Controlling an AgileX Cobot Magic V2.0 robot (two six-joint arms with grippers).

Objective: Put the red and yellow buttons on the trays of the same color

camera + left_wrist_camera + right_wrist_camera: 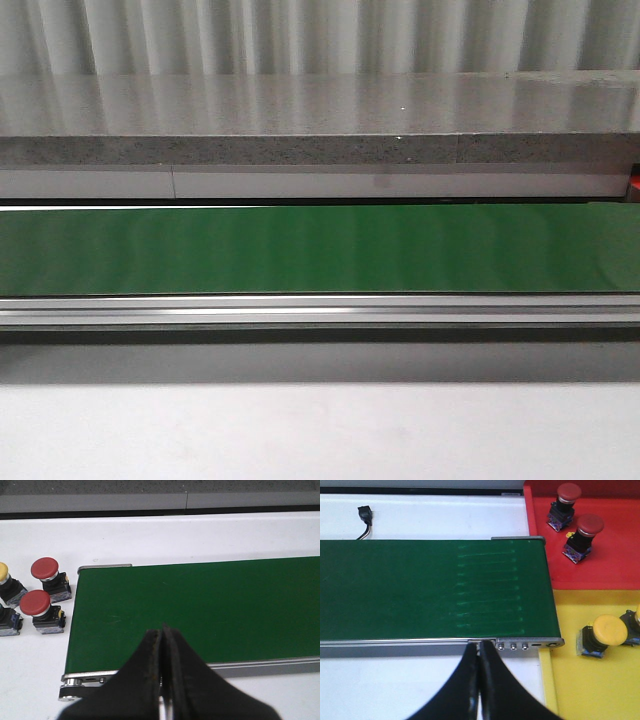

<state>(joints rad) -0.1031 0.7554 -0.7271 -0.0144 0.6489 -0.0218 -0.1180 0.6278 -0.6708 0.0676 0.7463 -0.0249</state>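
Observation:
In the left wrist view two red buttons (44,568) (35,603) and part of a yellow button (3,572) stand on the white table beside the end of the green belt (200,610). My left gripper (162,632) is shut and empty above the belt's near edge. In the right wrist view the red tray (600,565) holds two red buttons (568,492) (590,525). The yellow tray (600,690) holds a yellow button (608,630) and another at the frame edge (636,617). My right gripper (479,647) is shut and empty by the belt's rail. Neither gripper shows in the front view.
The green conveyor belt (320,250) runs across the front view with a metal rail (320,310) in front and a grey stone ledge (320,130) behind. A small black connector with a cable (365,515) lies on the white table beyond the belt.

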